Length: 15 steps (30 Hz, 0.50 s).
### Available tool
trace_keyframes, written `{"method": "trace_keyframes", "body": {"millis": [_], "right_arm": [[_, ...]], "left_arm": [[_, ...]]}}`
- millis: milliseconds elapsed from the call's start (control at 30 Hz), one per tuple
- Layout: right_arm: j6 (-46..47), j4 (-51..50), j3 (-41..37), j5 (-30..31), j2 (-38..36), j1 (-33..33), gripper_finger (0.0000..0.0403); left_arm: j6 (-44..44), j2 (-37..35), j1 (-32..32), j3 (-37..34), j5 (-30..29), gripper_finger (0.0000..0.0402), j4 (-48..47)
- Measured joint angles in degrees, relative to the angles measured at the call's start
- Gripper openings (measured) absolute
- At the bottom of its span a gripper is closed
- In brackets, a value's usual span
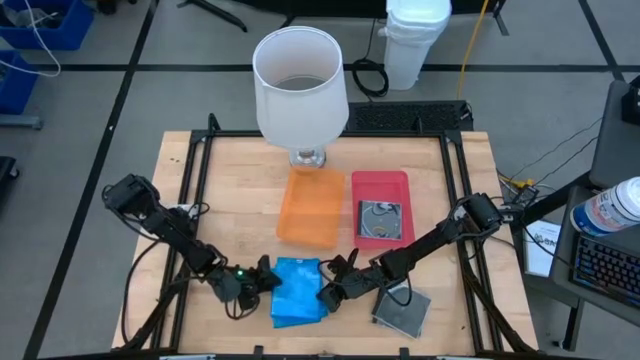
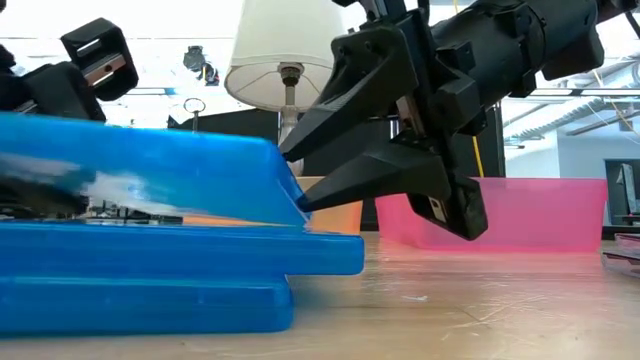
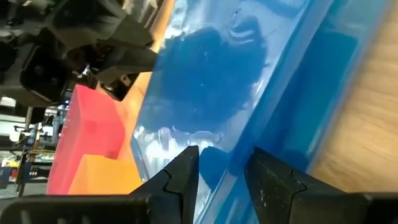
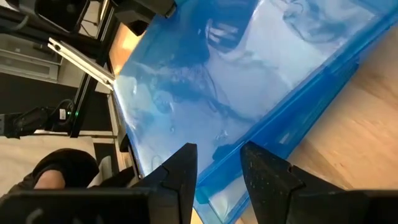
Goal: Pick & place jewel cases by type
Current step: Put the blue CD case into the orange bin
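Your blue jewel cases [image 1: 298, 291] sit stacked at the desk's [image 1: 240, 190] near middle; left tool [image 1: 262, 280] and right tool [image 1: 330, 292] each pinch the top case's opposite edges; thin, stiff, slippery, brittle plastic, so grip edges gently.

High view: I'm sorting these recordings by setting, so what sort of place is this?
Most likely a robotics lab or workshop, not a home. A wooden table in a black frame carries two arms; cables and a blue bin sit on a grey tiled floor marked with dark lines, and a keyboard lies alongside.
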Motion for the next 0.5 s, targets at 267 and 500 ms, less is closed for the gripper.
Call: {"method": "trace_keyframes", "body": {"millis": [267, 500], "right_arm": [[-2.57, 1.93, 0.0, 0.18, 0.0, 0.0, 0.0116], [-6.12, 4.57, 0.0, 0.28, 0.0, -0.02, 0.0116]], "left_arm": [[-1.14, -0.07, 0.47, 0.15, -4.87, 0.0121, 2.14], [1.87, -0.11, -0.48, 0.2, -11.7, 0.003, 2.17]]}}
